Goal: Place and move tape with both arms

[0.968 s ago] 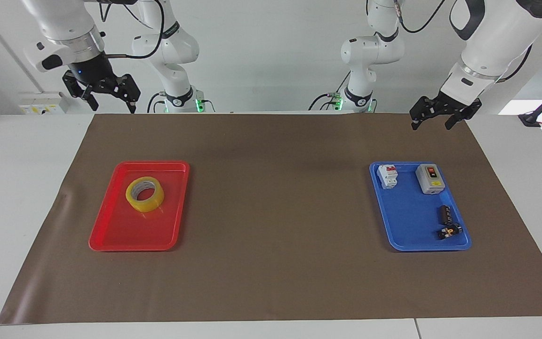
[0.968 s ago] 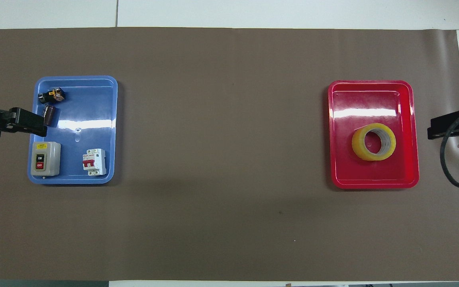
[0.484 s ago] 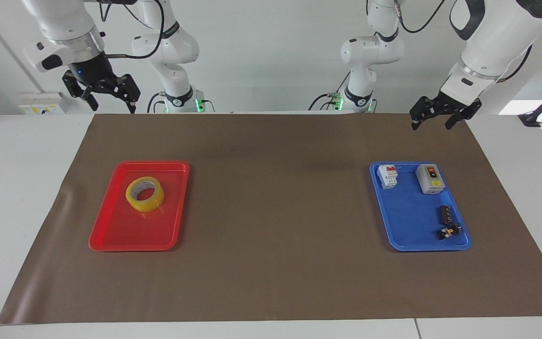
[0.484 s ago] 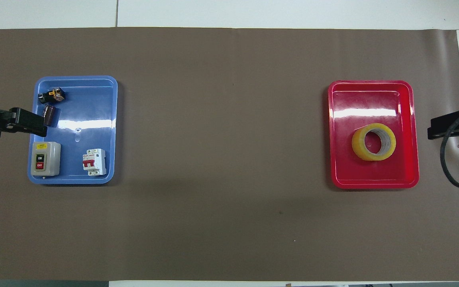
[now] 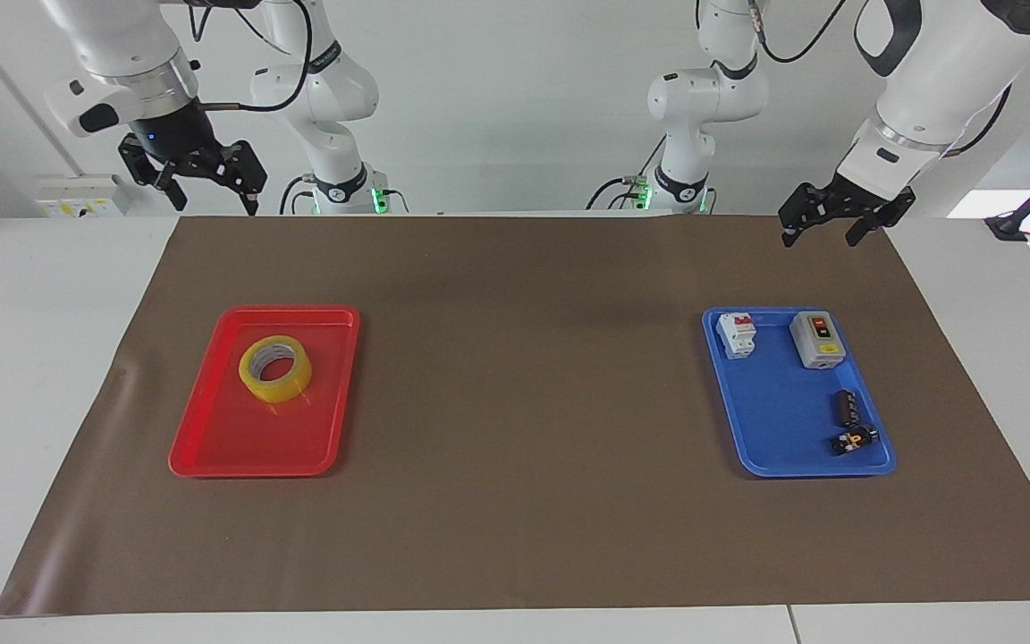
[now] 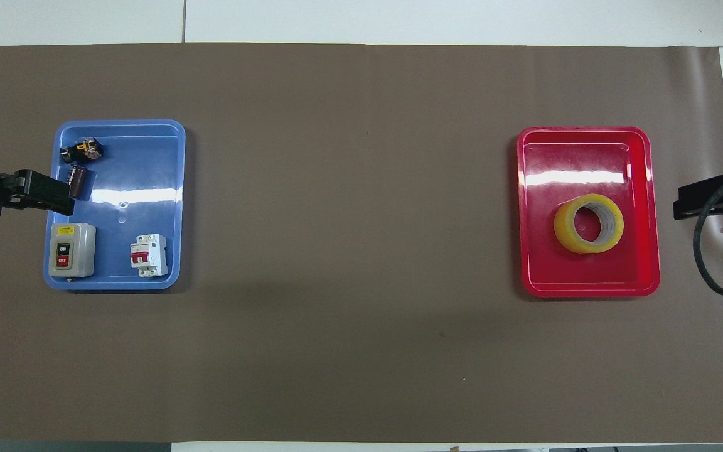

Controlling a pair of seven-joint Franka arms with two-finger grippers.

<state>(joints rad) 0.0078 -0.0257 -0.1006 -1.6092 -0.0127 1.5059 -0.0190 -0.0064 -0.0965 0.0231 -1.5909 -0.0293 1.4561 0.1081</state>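
Note:
The tape [image 5: 275, 368], a yellow translucent roll with a grey-white core, lies flat in the red tray [image 5: 247, 443] at the right arm's end of the brown mat; it also shows in the overhead view [image 6: 589, 223]. My right gripper [image 5: 215, 204] is open and empty, raised over the mat's edge near its own base, apart from the tray. In the overhead view it [image 6: 681, 206] is beside the red tray [image 6: 587, 150]. My left gripper [image 5: 819, 238] is open and empty, up in the air, and in the overhead view it [image 6: 54, 198] is over the blue tray's outer edge.
The blue tray [image 5: 774, 420] at the left arm's end holds a grey on/off switch box [image 5: 817, 340], a white circuit breaker [image 5: 737, 334], a dark cylinder [image 5: 844, 407] and a small black-orange part [image 5: 853, 440]. The bases of my two white arms [image 5: 336, 107] stand at the robots' edge.

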